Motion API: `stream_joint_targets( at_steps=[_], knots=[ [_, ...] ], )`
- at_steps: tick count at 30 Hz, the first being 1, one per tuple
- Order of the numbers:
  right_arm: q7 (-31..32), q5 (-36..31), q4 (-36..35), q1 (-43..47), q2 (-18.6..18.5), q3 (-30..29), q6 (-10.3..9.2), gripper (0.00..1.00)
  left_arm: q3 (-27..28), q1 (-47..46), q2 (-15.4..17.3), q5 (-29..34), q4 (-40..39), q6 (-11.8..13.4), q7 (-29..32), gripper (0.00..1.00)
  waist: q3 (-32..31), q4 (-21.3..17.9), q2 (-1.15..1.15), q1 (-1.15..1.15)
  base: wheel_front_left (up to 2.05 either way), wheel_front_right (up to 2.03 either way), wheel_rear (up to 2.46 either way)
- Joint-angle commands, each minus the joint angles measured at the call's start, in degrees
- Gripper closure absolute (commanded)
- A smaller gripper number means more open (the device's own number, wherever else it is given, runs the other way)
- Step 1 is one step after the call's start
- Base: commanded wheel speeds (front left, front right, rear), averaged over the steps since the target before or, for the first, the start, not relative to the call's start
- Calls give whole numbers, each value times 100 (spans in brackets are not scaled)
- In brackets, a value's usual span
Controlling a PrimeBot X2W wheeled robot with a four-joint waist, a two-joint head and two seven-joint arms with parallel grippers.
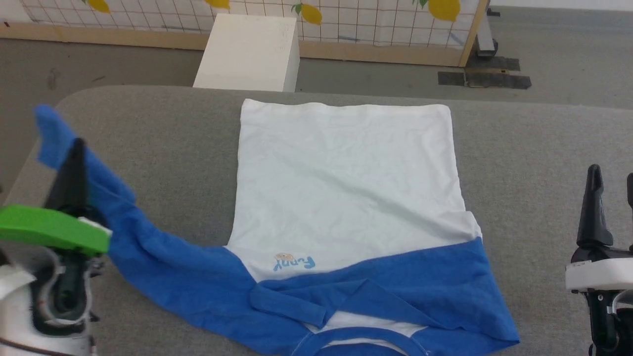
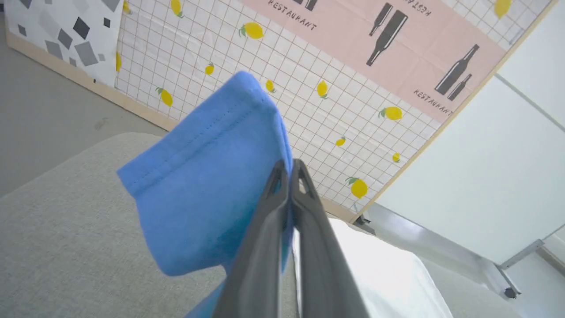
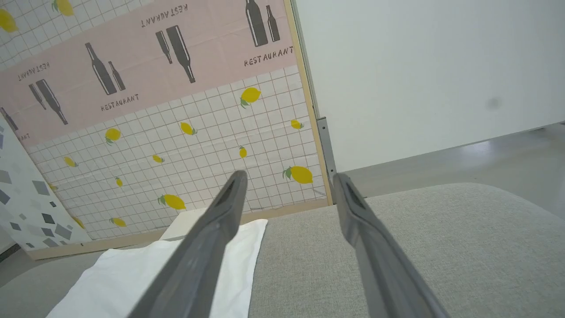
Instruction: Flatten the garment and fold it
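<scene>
Lying on the grey woven-fabric table [image 1: 544,148], the soft cotton T-shirt [image 1: 346,188] with a white body and royal-blue sleeves and shoulders spreads its smooth, faintly creased torso toward the far edge, with the ribbed neck trim nearest the robot. The sleeve on the robot's left hangs raised off the surface, its stitched hem drooping in a loose fold, pinched between the pressed-together long dark fingers of the left gripper [image 2: 289,167]. The right gripper [image 3: 290,177] hovers above bare table to the right of the shirt, its tapered jaws spread wide, well apart from the cloth.
</scene>
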Motion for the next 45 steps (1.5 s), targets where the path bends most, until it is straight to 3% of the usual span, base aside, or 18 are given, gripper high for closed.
stream_joint_targets(
  at_steps=[1,5,9,15,20,21,22,23,27,32,36,40,45],
  knots=[
    [-55,37,19,58,1,22,-8,0,-285,29,-186,141,-189,72,89,100,-84,-25,0,0,0,0,0],
    [-77,68,34,91,1,46,-8,0,-1367,-141,-689,510,-441,129,402,100,-87,-130,0,0,0,0,0],
    [-91,83,42,100,1,63,-8,0,-2661,-424,-1133,911,16,-98,675,100,-30,-335,0,0,0,0,0],
    [-98,89,34,90,1,67,-8,0,-4097,-716,-1231,1121,704,-357,943,100,61,-564,0,0,0,0,0],
    [-109,84,17,86,1,73,-8,0,-5321,-739,-941,644,1075,-385,1804,100,120,-684,0,0,0,0,0],
    [-112,84,13,92,1,66,-8,0,-5499,-735,-841,445,1115,-386,2038,92,127,-691,0,0,0,0,0],
    [-114,84,10,99,1,61,-8,0,-5581,-744,-749,351,1148,-386,2179,58,129,-692,0,0,0,0,0],
    [-116,82,4,110,1,50,-8,0,-5621,-751,-677,229,1151,-387,2264,0,127,-686,0,0,0,0,0],
    [-85,54,-48,133,1,-17,-8,0,-5239,-763,-601,-196,975,-385,2088,0,124,-605,0,0,0,0,0],
    [0,-2,-123,99,1,9,-8,0,-4058,-881,-449,-450,464,-143,1064,0,70,-483,0,0,0,0,0],
    [96,3,-139,76,1,114,-8,0,-3078,-867,-60,210,398,282,-386,0,5,-433,0,0,0,0,0],
    [292,9,-75,44,1,220,-8,0,-2682,-548,397,1166,734,666,-1647,0,-28,-427,0,0,0,0,0],
    [906,-68,96,-178,1,218,-8,0,-2264,-155,391,1525,861,1038,-2329,0,108,-416,0,0,0,0,0]
  ],
)
